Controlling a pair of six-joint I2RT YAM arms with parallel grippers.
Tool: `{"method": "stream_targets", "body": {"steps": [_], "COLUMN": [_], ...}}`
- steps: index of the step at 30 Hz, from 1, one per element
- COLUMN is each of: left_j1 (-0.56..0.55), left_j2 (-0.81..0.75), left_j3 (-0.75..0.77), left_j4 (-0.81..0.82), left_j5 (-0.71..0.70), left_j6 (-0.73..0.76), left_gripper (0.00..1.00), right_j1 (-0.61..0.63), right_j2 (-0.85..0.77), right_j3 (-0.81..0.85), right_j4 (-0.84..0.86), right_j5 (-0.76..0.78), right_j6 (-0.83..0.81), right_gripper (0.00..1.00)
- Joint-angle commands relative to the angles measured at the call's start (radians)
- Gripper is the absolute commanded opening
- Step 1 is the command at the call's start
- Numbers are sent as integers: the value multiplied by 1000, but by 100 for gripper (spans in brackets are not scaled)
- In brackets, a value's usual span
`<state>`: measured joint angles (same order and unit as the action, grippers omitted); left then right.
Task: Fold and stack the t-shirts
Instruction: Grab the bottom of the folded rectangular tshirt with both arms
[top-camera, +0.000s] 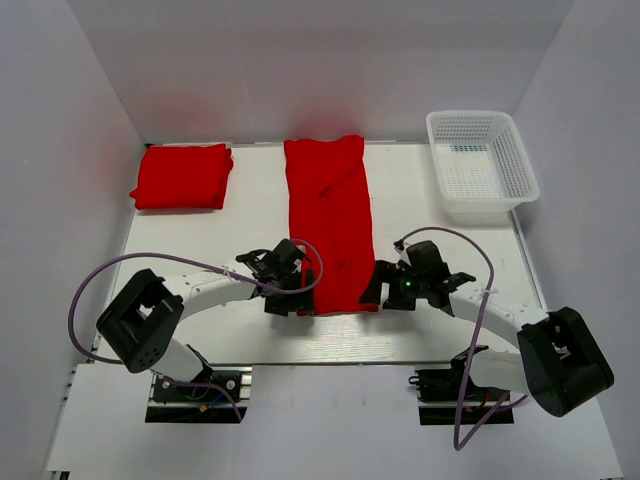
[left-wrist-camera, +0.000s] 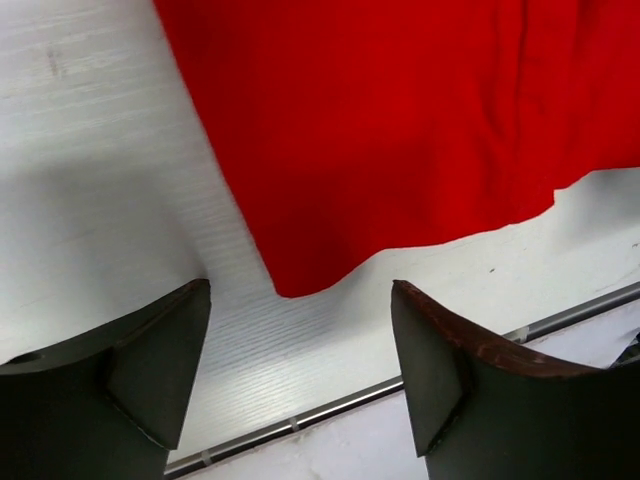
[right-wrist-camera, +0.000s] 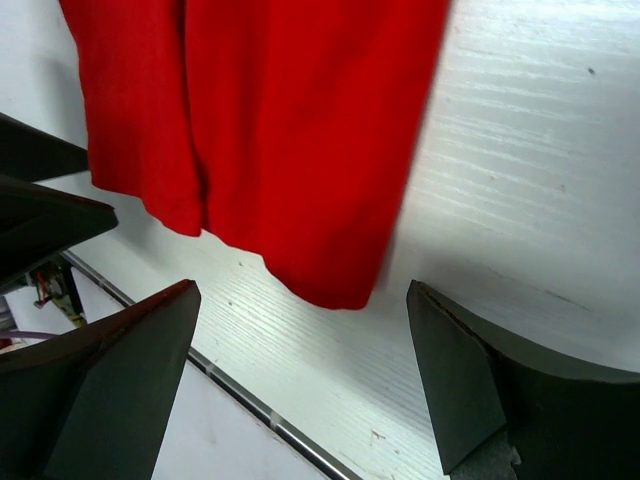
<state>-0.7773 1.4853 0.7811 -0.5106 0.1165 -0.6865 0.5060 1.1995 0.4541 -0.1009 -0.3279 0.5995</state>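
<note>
2 red shirts lie on the white table in the top view. 1 is a folded shirt, a neat square at the far left corner. The other, the long shirt, is folded into a narrow strip down the middle of the table, running from the far edge toward the arms. A white mesh basket stands at the far right, well apart from both shirts. The left claw sits just beside the strip's near left corner, and the right claw sits just beside its near right corner, so the 2 claws flank the strip's near end.

From the left wrist, the left claw is released: its 2 dark fingers stand wide apart with the tip of the long shirt's corner between them. The long shirt fills the upper part of this view, and its nearest corner points down just into the gap. A metal rail runs along the table edge below.

From the right wrist, the right claw is also released, fingers spread and grasping nothing. The long shirt lies flat ahead of it, layered edges visible, its corner just inside the gap.
</note>
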Motion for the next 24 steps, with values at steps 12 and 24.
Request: {"method": "stream_targets", "body": {"steps": [12, 24], "left_j1": [-43, -62], "left_j2": [27, -181], "left_j3": [-42, -104], "left_j4": [15, 10], "left_j5": [-23, 23], "left_j6": [-64, -93], "left_gripper": [23, 0], "right_j1": [-1, 6], "right_j2": [43, -106], "right_j3": [3, -8], "right_j4": [-39, -174], "right_j5": [-3, -65], "right_j6": [16, -35], "right_gripper": [0, 0]}}
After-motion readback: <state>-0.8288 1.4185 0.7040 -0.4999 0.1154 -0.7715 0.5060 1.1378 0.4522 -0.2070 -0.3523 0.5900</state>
